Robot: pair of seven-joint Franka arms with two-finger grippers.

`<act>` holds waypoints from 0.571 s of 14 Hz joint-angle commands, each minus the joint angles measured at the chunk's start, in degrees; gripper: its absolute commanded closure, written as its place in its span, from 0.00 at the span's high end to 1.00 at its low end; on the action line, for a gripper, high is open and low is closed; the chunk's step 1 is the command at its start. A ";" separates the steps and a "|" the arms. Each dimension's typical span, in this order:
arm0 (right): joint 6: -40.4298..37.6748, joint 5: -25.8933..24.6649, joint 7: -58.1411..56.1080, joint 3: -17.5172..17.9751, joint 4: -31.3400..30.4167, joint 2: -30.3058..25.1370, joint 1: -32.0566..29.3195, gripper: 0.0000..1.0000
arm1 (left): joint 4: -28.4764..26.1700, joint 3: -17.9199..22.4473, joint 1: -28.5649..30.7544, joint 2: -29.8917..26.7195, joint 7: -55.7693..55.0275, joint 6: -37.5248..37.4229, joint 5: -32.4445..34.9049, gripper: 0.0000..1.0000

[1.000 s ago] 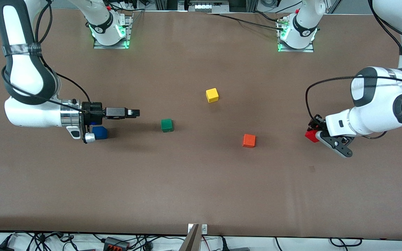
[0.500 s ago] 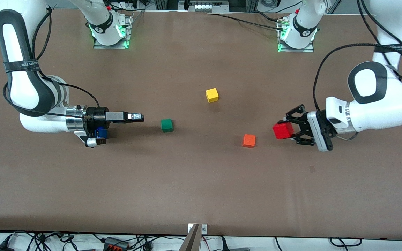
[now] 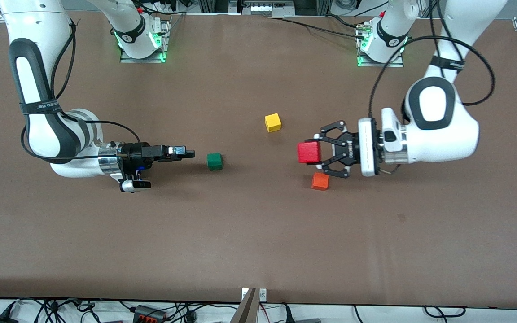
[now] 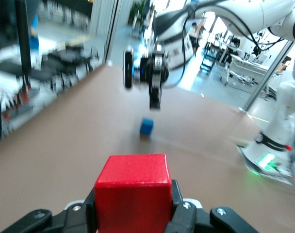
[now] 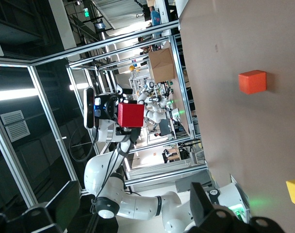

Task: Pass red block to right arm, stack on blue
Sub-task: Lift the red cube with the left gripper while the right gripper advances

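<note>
Moved inward: left end effector gripping red block, above orange cube.

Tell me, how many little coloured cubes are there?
5. Red cube in the left gripper, above the orange cube; yellow cube farther back; green cube mid-table; blue cube mostly hidden under the right gripper.

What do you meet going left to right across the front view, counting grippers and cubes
Right gripper → green cube → yellow cube → red block, held in the air → left gripper. The orange cube overlaps the red block's span, so it is left out.
</note>
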 commanded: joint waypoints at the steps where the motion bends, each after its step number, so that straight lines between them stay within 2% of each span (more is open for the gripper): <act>1: -2.68 4.17 1.38 0.02 1.36 1.68 1.39 1.00 | 0.54 -0.33 -4.34 2.70 15.45 6.71 -11.75 0.13; 3: -2.61 6.21 1.29 0.02 1.45 1.77 2.97 1.00 | 0.28 -0.33 -7.60 4.55 26.01 10.42 -21.94 0.11; 5: -2.43 6.21 1.29 -0.06 2.41 1.94 3.67 1.00 | 0.27 -0.33 -10.59 6.48 31.05 10.87 -30.39 0.12; 8: -1.99 6.39 1.47 -0.06 6.01 4.83 4.64 1.00 | 0.63 -0.33 -14.37 7.90 32.91 11.05 -35.70 0.12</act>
